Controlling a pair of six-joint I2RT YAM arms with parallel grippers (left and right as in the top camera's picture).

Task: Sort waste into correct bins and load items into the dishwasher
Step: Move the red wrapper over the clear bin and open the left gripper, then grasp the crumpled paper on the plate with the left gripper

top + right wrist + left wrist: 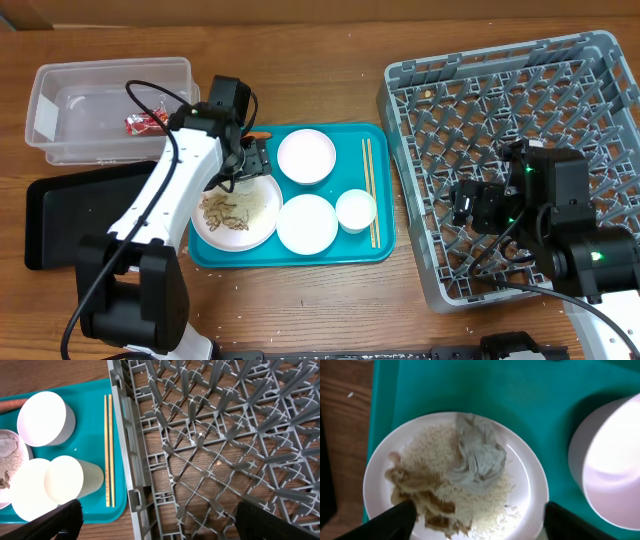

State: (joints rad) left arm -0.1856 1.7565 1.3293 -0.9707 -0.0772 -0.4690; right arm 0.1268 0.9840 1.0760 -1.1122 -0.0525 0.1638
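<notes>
We see the left pincer [476, 512] hanging over the plate [527, 480]. Its two fingers are wide apart with nothing between them. On the plate lie white rice [427, 450], brown food scraps [420, 495] and a crumpled grey tissue [477, 457] in the middle.

The plate sits at 8 o'clock on the teal tray [345, 140]. That tray also has a bowl [305, 156] at 12 o'clock and a second bowl [307, 223] at 6 o'clock. A small cup [355, 210] is just beside the second bowl, and the chopsticks [370, 190] lie at 3 o'clock. A little carrot [258, 135] lies by the tray's 11 o'clock corner.

The clear tub [60, 85] stands at 10 o'clock on the tabletop [330, 40], with the red wrapper [145, 122] inside it. The black tray [55, 215] is at 8 o'clock.

The right pincer [159, 507] is wide apart too and holds nothing. It hangs over the grey dish rack [500, 90] at 3 o'clock.
</notes>
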